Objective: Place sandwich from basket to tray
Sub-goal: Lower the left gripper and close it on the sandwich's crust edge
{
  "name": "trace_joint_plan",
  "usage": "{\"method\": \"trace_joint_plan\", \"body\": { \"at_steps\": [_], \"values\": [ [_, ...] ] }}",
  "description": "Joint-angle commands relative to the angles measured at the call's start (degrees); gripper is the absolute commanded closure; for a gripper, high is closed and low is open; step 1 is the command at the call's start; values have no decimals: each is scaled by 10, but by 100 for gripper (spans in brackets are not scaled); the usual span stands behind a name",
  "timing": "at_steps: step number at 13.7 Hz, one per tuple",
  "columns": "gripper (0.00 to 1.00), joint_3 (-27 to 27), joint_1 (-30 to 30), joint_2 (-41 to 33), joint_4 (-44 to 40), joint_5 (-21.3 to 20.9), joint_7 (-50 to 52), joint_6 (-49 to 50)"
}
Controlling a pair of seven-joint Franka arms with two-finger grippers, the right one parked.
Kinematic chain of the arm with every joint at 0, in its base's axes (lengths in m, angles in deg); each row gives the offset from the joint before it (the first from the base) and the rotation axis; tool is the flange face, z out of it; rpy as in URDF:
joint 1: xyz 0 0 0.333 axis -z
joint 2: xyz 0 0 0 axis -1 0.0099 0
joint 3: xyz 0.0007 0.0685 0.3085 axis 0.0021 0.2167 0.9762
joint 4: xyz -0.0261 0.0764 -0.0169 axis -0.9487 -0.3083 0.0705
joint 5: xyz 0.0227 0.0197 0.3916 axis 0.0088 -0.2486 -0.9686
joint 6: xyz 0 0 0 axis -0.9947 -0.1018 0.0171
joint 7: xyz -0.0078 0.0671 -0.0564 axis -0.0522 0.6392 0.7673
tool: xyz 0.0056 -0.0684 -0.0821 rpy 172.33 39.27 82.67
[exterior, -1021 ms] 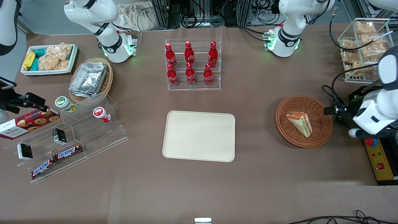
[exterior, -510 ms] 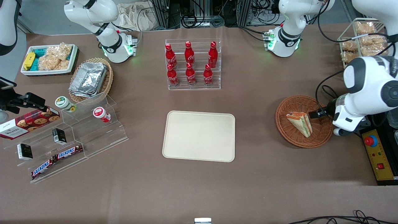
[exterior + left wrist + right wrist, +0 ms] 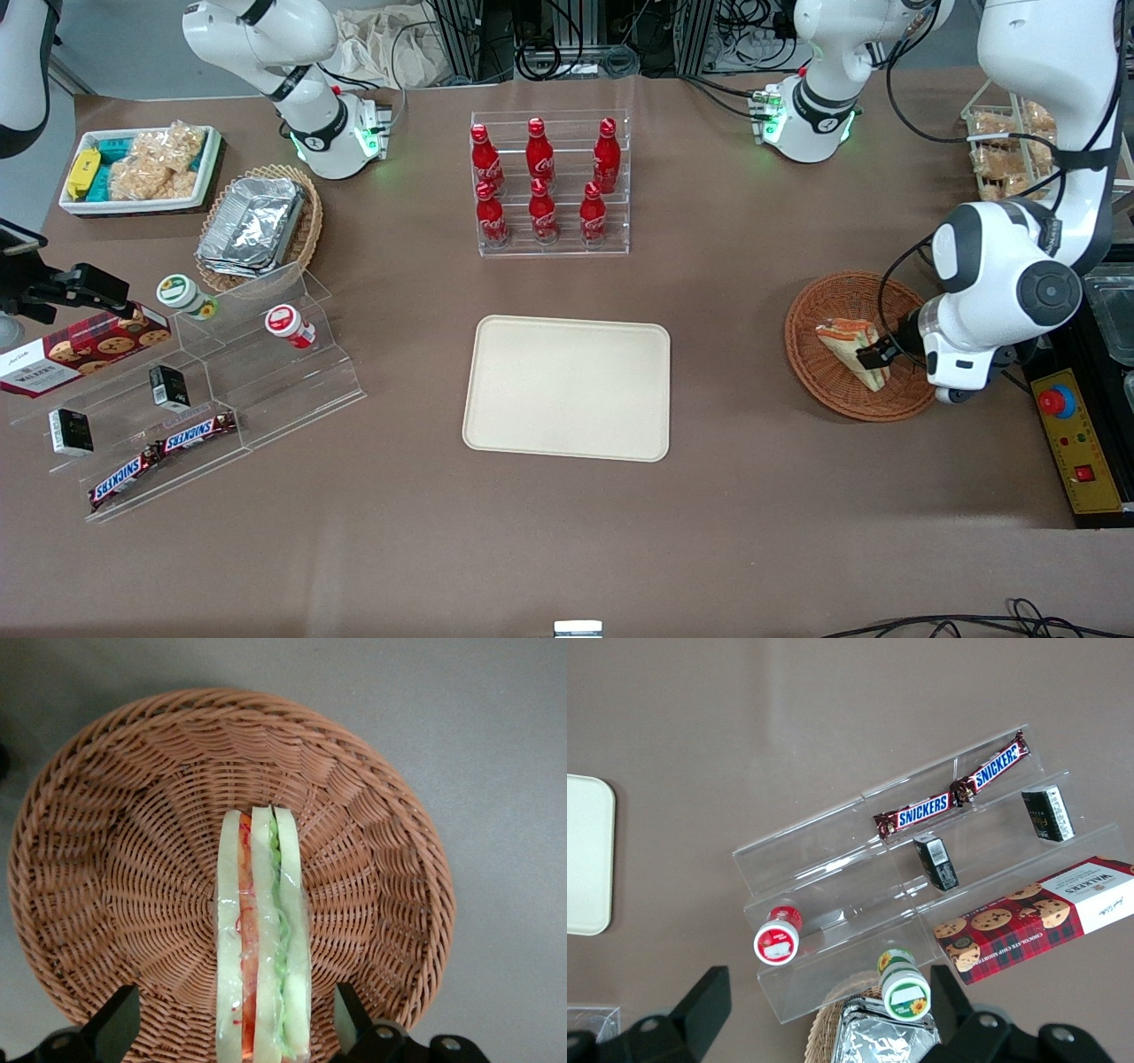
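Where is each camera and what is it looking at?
Front view: high up, facing both arms, looking down on the table, tray and basket; the gripper hangs over the sandwich.
Left wrist view: looking straight down at the sandwich in the basket, open fingers either side.
Right wrist view: looking down on the snack shelf and its own fingers.
Front and left wrist views share basket and sandwich.

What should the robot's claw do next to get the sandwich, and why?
Probably go straight down a little, then squeeze. The claw is open over the basket, with one finger on each side of the sandwich, which stands on edge in the middle. The fingers don't touch the bread yet, and the tray is still bare.
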Motion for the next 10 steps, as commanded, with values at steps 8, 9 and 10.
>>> {"method": "trace_joint_plan", "body": {
  "at_steps": [8, 9, 10],
  "values": [
    [38, -5, -5, 11, 57, -3, 41, -79],
    [57, -6, -5, 10, 55, -3, 43, -73],
    [70, -7, -4, 7, 51, -3, 44, -66]
  ]
}}
